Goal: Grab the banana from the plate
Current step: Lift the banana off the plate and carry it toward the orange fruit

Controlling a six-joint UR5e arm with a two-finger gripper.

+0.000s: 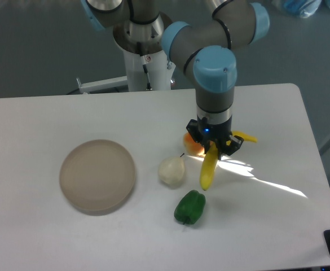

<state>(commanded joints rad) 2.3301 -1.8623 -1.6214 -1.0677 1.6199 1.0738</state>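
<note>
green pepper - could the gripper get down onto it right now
Probably not as things stand: the gripper is shut on the banana, so its jaws are occupied. The green pepper itself lies uncovered on the table, apart from the pear.

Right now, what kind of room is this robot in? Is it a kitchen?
Probably not a kitchen. It looks like a robot lab or test room: a robot arm on a metal stand, a plain white table, and a bare grey floor. The banana and other fruit look like practice objects.
</note>
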